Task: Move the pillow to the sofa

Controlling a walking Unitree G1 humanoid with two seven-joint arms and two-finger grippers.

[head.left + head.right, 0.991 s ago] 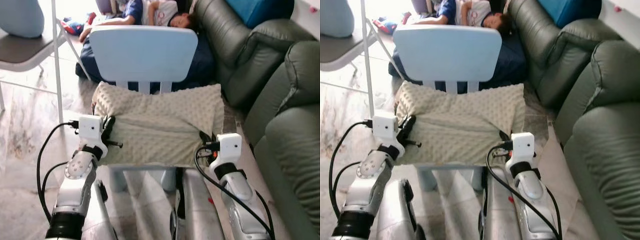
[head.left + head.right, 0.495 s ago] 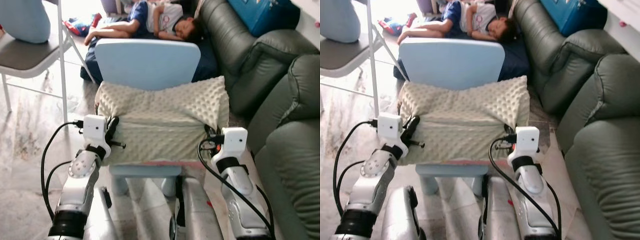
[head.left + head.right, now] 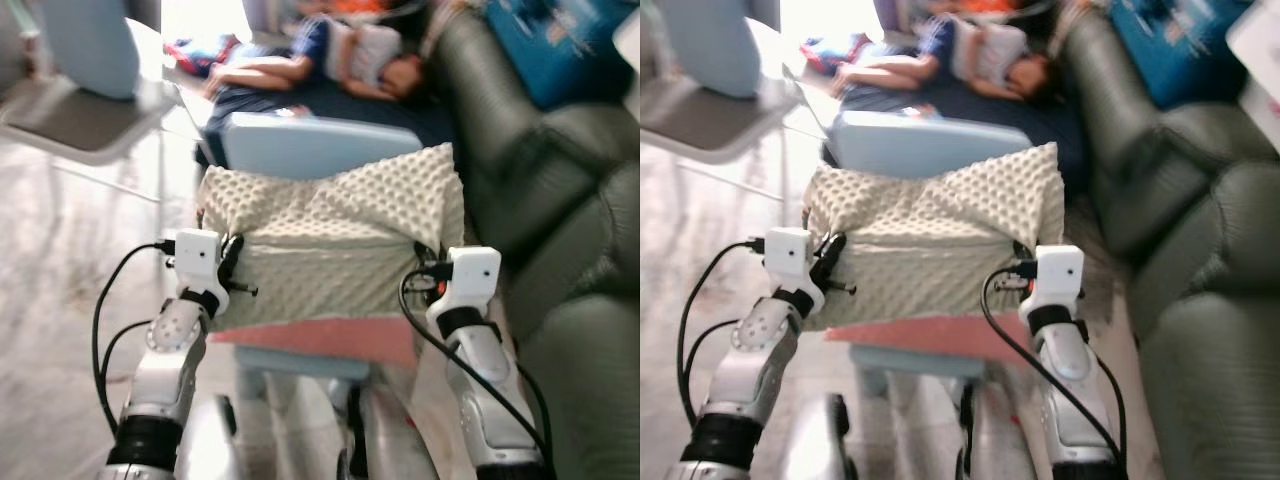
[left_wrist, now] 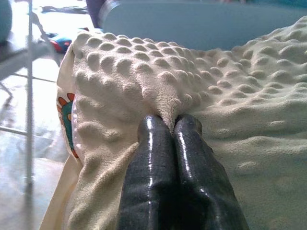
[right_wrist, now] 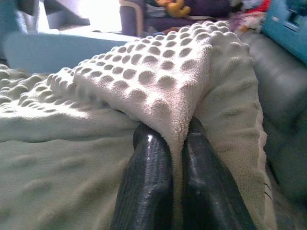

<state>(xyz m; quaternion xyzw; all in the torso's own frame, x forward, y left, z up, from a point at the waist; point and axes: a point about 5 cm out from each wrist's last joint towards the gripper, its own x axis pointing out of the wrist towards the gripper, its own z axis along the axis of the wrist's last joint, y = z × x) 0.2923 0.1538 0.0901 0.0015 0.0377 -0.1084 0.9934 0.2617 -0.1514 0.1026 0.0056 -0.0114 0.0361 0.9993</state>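
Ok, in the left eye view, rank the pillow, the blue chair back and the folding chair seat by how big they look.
1. Pillow, clearly the largest, though it is nearest the camera, pinched by the left gripper and right gripper.
2. Blue chair back, partly hidden behind the pillow.
3. Folding chair seat, farther off and blurred.

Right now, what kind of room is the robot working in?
Most likely a home living room: a dark leather sofa, a light blue child's chair under the lifted pillow, and a person lying behind.
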